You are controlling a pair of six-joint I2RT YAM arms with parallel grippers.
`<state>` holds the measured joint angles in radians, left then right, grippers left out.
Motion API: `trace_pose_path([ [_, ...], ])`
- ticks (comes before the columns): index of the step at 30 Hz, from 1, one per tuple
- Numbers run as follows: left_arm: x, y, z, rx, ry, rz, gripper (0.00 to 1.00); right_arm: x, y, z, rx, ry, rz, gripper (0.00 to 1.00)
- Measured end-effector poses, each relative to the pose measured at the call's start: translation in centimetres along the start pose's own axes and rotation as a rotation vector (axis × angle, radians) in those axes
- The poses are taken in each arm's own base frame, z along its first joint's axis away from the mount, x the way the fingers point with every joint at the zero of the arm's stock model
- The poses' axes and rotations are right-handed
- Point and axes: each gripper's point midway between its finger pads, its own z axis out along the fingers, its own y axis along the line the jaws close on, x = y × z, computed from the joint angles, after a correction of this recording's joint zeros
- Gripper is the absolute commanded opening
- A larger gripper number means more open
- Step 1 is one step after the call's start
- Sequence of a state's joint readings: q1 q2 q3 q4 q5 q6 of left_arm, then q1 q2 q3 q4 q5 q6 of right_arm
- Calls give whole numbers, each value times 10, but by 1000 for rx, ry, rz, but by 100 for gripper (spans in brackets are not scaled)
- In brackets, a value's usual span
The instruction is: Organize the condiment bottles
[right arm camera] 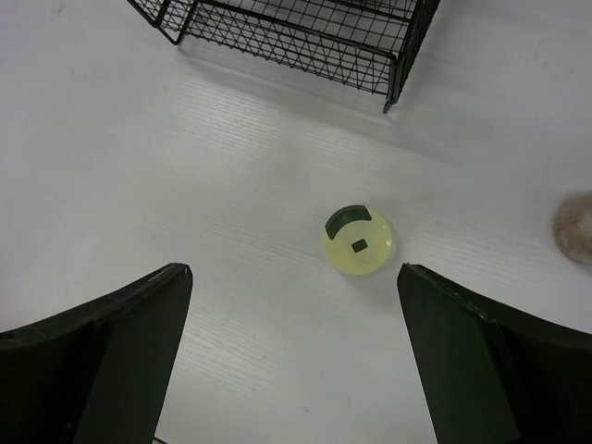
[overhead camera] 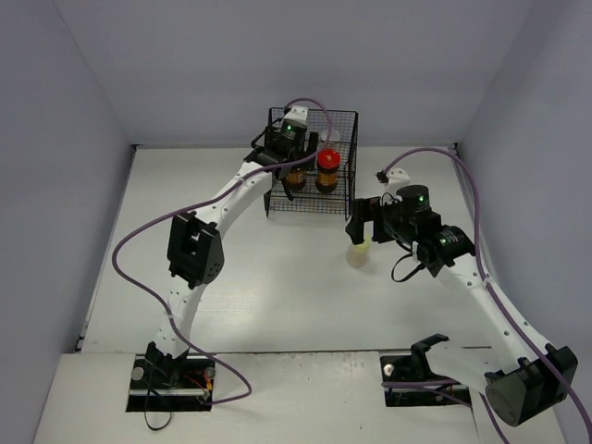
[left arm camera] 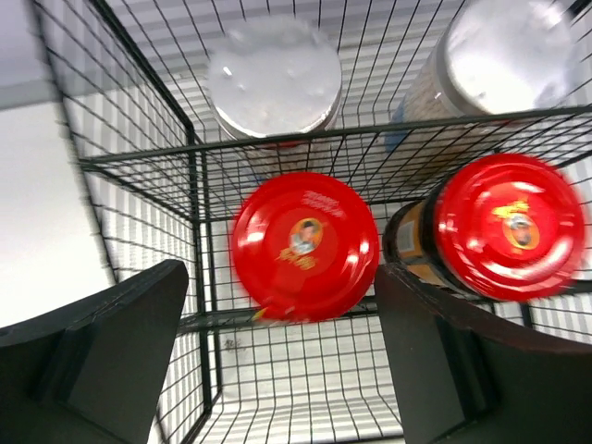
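Note:
Two red-lidded jars (left arm camera: 305,245) (left arm camera: 513,227) stand side by side in the black wire basket (overhead camera: 340,120). Behind them, past a wire divider, stand two silver-capped bottles (left arm camera: 275,74) (left arm camera: 518,51). My left gripper (left arm camera: 287,370) is open above the left jar, one finger on each side, holding nothing. In the top view it (overhead camera: 294,165) hangs over the basket next to a red lid (overhead camera: 327,159). The yellow-green-capped bottle (right arm camera: 359,242) stands on the table. My right gripper (right arm camera: 291,361) is open above and just short of it. In the top view the bottle (overhead camera: 358,252) sits under that gripper (overhead camera: 363,233).
The basket's near corner (right arm camera: 393,65) lies beyond the yellow-green cap. A pale pinkish round thing (right arm camera: 575,227) is cut off at the right edge of the right wrist view. Grey walls close in the white table (overhead camera: 277,277) on three sides.

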<state>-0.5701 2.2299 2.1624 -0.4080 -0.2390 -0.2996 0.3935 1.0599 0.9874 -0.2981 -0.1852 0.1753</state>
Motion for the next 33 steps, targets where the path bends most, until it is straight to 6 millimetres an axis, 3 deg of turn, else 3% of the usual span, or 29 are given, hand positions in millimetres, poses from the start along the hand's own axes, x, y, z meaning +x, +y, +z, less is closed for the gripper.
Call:
trace_pose_path([
  [4,-27,3,-32,19,-46,-16,83,14,-6,9,22,42,13,100],
  [8,-54,12,-81,44,-102,-36,83,33,-14,20,60,98,43,100],
  [12,-53,26,-129,64,-117,-47,83,50,-22,28,104,148,78,100],
  [16,-17,41,-157,65,-66,-46,83,62,-29,39,144,180,115,99],
  [25,109,79,-189,12,167,-3,83,83,-41,66,200,237,143,90],
  [29,131,93,-210,-3,188,0,83,93,-47,77,221,273,138,79],
  [32,135,101,-226,-15,175,-11,83,97,-49,83,228,284,133,63],
  [33,135,103,-229,-16,167,-17,83,98,-50,84,230,287,132,52],
])
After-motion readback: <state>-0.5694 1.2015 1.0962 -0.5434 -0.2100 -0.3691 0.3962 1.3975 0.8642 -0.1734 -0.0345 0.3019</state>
